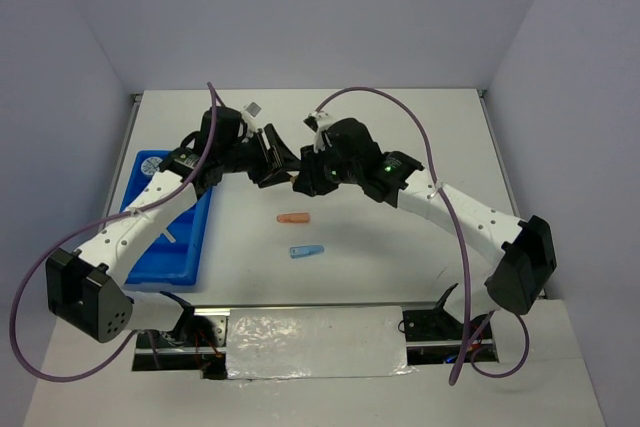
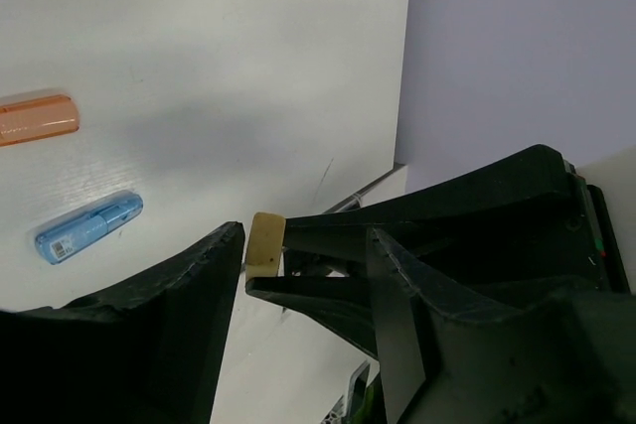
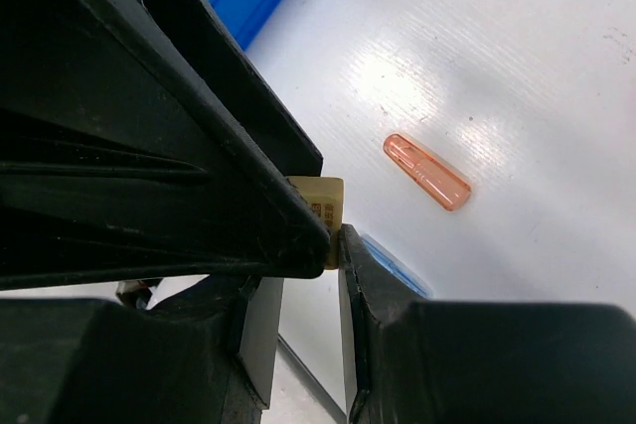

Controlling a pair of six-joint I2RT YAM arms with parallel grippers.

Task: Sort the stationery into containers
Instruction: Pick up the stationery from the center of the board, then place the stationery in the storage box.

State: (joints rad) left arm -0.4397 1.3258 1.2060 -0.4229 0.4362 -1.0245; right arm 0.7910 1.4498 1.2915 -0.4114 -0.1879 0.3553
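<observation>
Tools meet nose to nose above the middle of the surface (image 1: pixel 400 147), just toward 12 o'clock from its centre.

Right tool (image 3: pixel 320 245): fingers drawn close together and clamped on the tan block (image 2: pixel 265 243), which sticks out past the fingertips, clear of the surface.

Left tool (image 2: pixel 308 245): fingers spread wide, one on each side of the block and the right tool's fingertips. In the left wrist view one finger (image 2: pixel 189 305) is just beside the block; whether it touches cannot be told. The other finger is well apart from it.

Orange stick (image 1: pixel 294 218): flat on the surface, toward 6 o'clock from the meeting point, long axis running 3 to 9 o'clock.

Light-blue stick (image 1: pixel 306 251): flat on the surface, near the orange stick on its 6 o'clock side, roughly parallel to it, not touching it.

Blue tray (image 1: pixel 150 267): at 9 o'clock on the surface, partly under the left arm. Patterned tub (image 1: pixel 150 162) sits in its 12 o'clock end. The other compartments are partly hidden by the arm.
</observation>
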